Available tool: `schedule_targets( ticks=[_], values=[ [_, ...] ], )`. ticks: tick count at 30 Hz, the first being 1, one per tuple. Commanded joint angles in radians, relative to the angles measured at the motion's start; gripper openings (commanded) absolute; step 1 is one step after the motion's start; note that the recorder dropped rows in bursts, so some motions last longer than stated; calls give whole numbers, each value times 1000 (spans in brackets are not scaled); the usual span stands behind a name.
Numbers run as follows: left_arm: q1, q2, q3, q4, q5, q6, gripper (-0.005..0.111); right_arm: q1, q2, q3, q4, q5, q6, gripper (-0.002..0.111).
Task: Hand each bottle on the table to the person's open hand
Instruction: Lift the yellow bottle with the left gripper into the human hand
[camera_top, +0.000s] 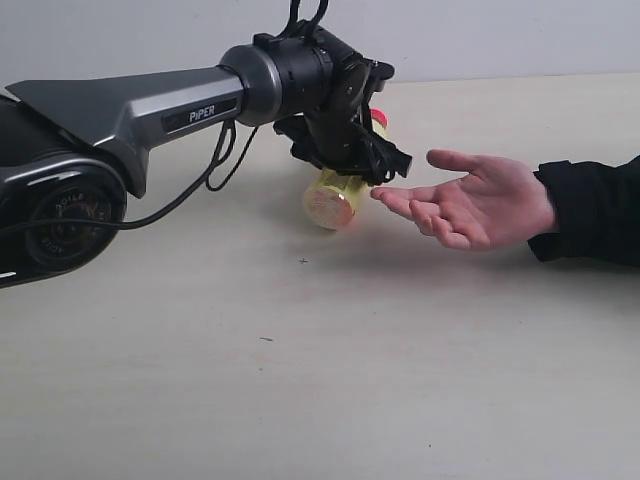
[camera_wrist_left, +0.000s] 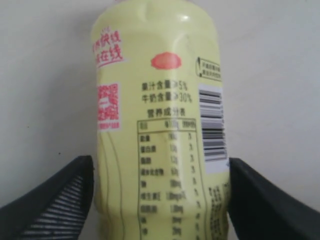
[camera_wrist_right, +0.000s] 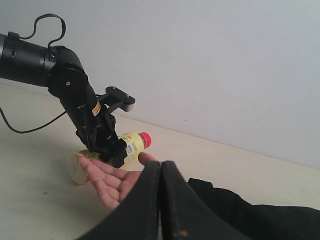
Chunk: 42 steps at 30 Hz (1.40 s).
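Note:
A yellow bottle (camera_top: 330, 200) with a red cap (camera_top: 379, 117) lies sideways between the fingers of my left gripper (camera_top: 355, 165), which is shut on its body, just above the table (camera_top: 300, 380). In the left wrist view the printed yellow bottle (camera_wrist_left: 155, 100) fills the gap of the left gripper (camera_wrist_left: 160, 200). The person's open hand (camera_top: 470, 205) is held palm up just to the right, its fingertips almost touching the bottle. My right gripper (camera_wrist_right: 161, 167) is shut and empty, and past it show the hand (camera_wrist_right: 107, 177) and the bottle (camera_wrist_right: 131, 142).
The person's black sleeve (camera_top: 595, 210) comes in from the right edge. The left arm's grey link (camera_top: 130, 110) and a loose black cable (camera_top: 215, 170) span the upper left. A pale wall (camera_wrist_right: 210, 60) rises behind the table.

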Motion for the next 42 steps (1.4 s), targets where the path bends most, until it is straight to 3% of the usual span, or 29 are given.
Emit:
schedule_targets(
  ticks=[1,7,9,11,15,17,23,29,33,42],
  values=[
    [0,10,-8,-5,4,2,70,-2,-3,2,0,-4,1,0],
    [0,10,-8,1,4,4,70,-2,-3,2,0,-4,1,0],
    [0,10,-8,3,4,4,64,-2,-3,2,0,-4,1,0],
    [0,10,-8,5,6,4,52,-2,-3,2,0,-4,1,0],
    [0,8,-8,5,6,-8,13,-2,-3,2,0,-4,1,0],
    [5,4,-8,5,4,-13,0,-2,-3,2,0,-4,1,0],
    [9,-25,-8,27,38,-60,0,-2,-3,2,0,-4,1,0],
    [9,-123,-8,83,155,-198,0,-2,-3,2,0,-4,1,0],
    [4,-196,-8,76,228,-203,0,-2,-3,2,0,-4,1,0],
    [-66,-285,-8,70,331,-300,0,-2,-3,2,0,-4,1,0]
  ],
)
